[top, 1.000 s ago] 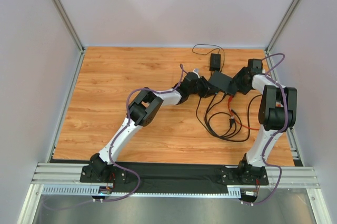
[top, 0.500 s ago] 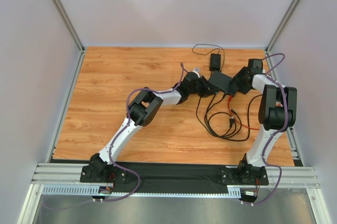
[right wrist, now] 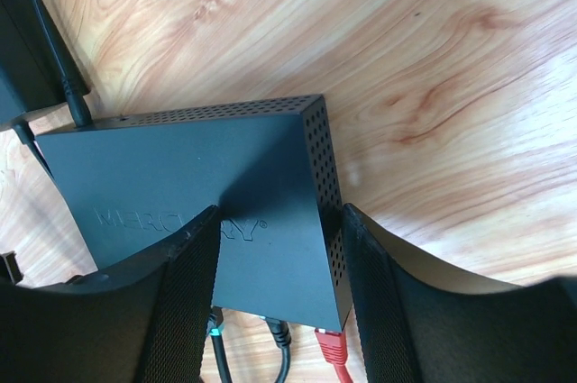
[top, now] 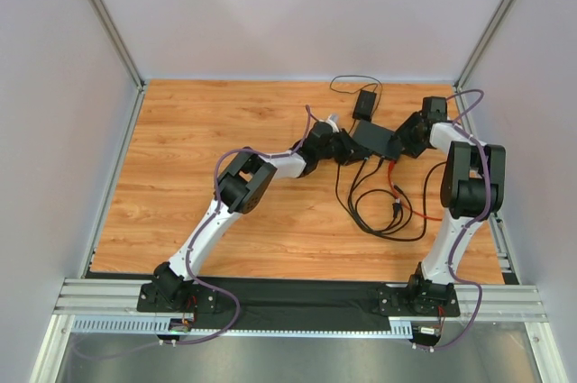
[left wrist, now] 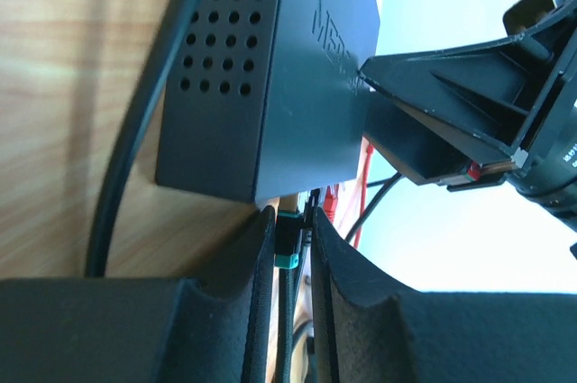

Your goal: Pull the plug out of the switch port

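Wood-grain counter (top: 207, 131) filled the space between pale walls, with both arms reaching toward its far right part. The switch (right wrist: 198, 167), a flat matte-black box with perforated sides and a logo on its top face, lay there between the two arms. The right end effector (right wrist: 279, 216) straddled it, one finger over the box's top face and the other beside its perforated right end, clamped on the body. Black cables (top: 383, 212) looped loosely over the counter just in front of the switch, a red cable (top: 397, 186) among them. A smaller black adapter brick (top: 364, 105) with a thin cord lay just beyond the switch. The left end effector (left wrist: 290, 221) had its fingers drawn nearly together at the socket edge, pinching the plug (left wrist: 287, 243), which had a teal tab and still sat against the box's corner.
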Robot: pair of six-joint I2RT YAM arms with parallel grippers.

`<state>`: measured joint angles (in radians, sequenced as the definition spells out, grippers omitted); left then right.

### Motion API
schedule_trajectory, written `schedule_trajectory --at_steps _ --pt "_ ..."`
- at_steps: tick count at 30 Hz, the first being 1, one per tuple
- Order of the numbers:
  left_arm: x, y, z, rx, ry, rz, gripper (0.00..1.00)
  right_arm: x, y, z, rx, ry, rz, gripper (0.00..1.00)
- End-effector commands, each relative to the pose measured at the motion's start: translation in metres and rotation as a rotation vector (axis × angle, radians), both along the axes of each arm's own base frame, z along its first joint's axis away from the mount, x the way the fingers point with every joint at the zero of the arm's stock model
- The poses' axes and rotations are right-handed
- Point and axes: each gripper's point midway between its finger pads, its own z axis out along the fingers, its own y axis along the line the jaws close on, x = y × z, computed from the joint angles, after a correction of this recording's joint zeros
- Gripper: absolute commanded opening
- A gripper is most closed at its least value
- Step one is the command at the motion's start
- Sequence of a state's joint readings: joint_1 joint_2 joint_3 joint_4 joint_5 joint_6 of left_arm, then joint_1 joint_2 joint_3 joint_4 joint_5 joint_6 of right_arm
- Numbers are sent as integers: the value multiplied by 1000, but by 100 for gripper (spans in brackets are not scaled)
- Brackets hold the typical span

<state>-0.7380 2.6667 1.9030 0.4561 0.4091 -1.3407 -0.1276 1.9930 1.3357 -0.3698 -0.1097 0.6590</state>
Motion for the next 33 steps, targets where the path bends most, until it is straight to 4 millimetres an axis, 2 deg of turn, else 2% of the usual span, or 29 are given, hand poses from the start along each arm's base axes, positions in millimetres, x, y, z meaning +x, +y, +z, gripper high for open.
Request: schedule_trajectory --at_steps 1,5,10,11,12,15,19,22,24,28,30,31,33 --pt "-35 11 -32 59 143 -97 0 -27 -7 -42 -46 155 -38 56" --pt "-44 10 -37 76 173 -128 0 -27 -4 -44 -42 163 -51 55" --pt "-31 13 -29 100 102 -111 0 -27 -1 -36 -76 153 1 58" --pt "-28 13 -27 97 90 -113 0 -21 -3 -27 -97 141 10 60" --pt "-24 9 -19 93 49 -127 0 -27 -13 -21 -163 163 7 62" --pt "-21 8 -17 114 31 -143 0 -30 -25 6 -258 154 10 66" --pt "-23 8 -19 114 38 -157 0 -35 -33 32 -383 193 28 69" --pt "-25 7 -21 113 39 -162 0 -33 -16 45 -416 180 92 68" --pt "-25 8 -21 109 39 -164 0 -31 6 53 -432 169 149 66" --pt "-25 9 -19 108 29 -162 0 -23 23 64 -460 126 224 60" --pt "-26 9 -18 109 28 -164 0 -17 34 62 -441 113 259 57" --pt "-25 9 -18 107 27 -163 0 -10 36 66 -428 99 260 52" --pt "-26 9 -20 109 27 -162 0 -6 42 58 -403 116 279 45"
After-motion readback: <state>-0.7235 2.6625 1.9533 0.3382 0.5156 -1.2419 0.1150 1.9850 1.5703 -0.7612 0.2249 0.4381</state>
